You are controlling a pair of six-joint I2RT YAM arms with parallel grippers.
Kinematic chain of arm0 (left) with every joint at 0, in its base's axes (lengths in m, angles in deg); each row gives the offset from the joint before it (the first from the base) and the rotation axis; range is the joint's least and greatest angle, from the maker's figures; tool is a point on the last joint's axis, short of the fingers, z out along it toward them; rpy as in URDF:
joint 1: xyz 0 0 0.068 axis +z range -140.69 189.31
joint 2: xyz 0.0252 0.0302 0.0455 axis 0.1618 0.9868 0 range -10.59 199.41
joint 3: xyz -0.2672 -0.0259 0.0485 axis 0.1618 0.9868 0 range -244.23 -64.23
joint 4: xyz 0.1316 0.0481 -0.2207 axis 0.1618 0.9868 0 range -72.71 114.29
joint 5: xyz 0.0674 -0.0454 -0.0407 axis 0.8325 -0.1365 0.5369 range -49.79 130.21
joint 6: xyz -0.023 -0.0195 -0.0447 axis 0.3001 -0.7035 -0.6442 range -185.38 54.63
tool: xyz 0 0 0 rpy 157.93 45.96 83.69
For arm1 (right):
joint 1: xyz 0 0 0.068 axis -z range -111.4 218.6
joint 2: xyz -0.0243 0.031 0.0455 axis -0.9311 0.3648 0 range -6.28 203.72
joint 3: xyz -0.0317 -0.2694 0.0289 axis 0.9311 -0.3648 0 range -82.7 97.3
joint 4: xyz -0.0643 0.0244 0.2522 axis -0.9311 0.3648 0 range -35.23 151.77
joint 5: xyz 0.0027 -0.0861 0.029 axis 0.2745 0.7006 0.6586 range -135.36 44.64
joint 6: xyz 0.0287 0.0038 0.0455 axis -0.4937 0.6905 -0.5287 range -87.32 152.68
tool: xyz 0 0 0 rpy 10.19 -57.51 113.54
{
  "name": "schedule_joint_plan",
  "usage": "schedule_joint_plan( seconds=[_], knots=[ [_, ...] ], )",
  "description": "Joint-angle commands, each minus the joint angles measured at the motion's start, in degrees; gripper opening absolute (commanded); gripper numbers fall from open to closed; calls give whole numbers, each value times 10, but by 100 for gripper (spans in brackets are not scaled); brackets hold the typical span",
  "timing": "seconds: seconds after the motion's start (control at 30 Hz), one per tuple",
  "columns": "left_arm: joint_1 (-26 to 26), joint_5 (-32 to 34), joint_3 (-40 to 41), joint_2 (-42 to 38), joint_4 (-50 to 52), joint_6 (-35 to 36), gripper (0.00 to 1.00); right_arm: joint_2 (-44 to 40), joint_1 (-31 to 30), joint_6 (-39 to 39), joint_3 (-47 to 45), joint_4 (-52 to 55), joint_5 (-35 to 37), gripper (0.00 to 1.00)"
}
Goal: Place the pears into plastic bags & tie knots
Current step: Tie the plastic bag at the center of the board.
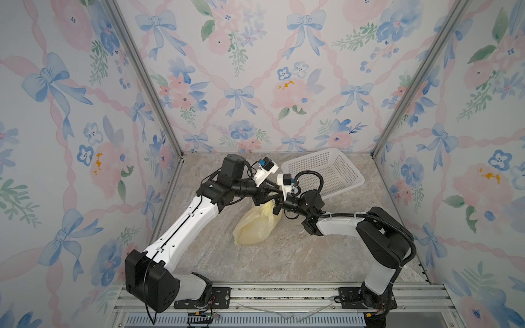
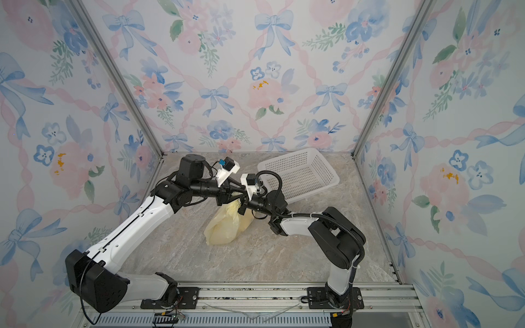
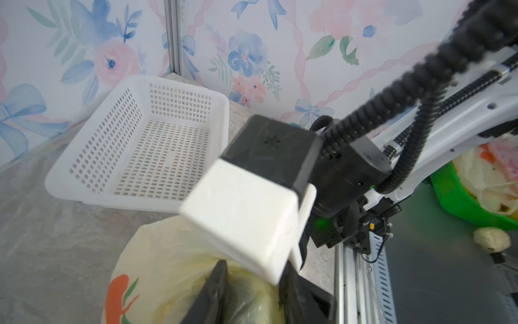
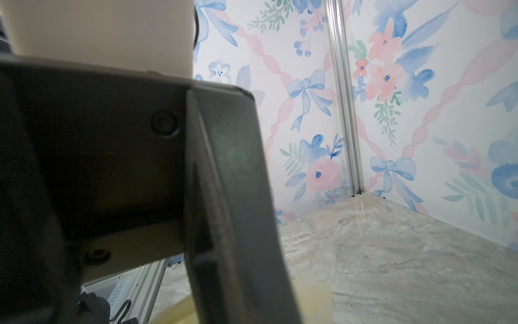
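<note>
The pale-yellow plastic bag [image 1: 255,227] [image 2: 223,230] lies bulging on the marble table, its gathered top lifted between my two grippers. In the left wrist view its orange print [image 3: 117,294] shows. My left gripper [image 1: 273,194] [image 3: 255,291] stands open, with the bag's bunched top between its black fingers [image 3: 218,289]. My right gripper [image 1: 276,209] meets it from the other side, shut on a strip of the bag's handle [image 4: 311,303]. The pears are hidden inside the bag. The knots are hidden behind the two grippers.
A white perforated basket [image 1: 324,173] [image 3: 140,148] lies tilted at the back right, close behind the right wrist. The right arm's camera housing [image 3: 252,213] blocks much of the left wrist view. A green bin [image 3: 462,207] stands beyond the front rail.
</note>
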Motion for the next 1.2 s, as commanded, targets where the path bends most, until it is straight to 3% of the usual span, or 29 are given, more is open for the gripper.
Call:
schedule_joint_plan(
  seconds=[0.0, 0.13, 0.3, 0.4, 0.47, 0.6, 0.8, 0.97, 1.17],
  knots=[
    [-3, 97, 4, -37, 26, -16, 47, -18, -7, 11, 3, -62, 36, 0],
    [27, 163, 3, -94, 1, -60, 55, -32, -9, 25, -7, -62, 34, 0],
    [64, 188, 0, -126, 2, -117, 48, -40, -9, 35, -9, -62, 34, 0],
    [83, 173, 6, -126, 15, -158, 42, -42, -11, 41, -5, -62, 30, 0],
    [85, 127, 16, -126, 17, -158, 42, -43, -12, 42, -3, -62, 29, 0],
    [86, 114, 44, -129, 18, -158, 35, -40, -13, 41, 4, -62, 27, 0],
    [83, 47, 55, -107, 18, -160, 42, -31, -16, 38, 8, -62, 21, 0],
    [68, 45, 57, -94, 18, -153, 36, -26, -19, 37, 11, -62, 20, 0],
    [53, 50, 56, -87, 18, -136, 15, -25, -20, 31, 13, -56, 20, 0]
  ],
)
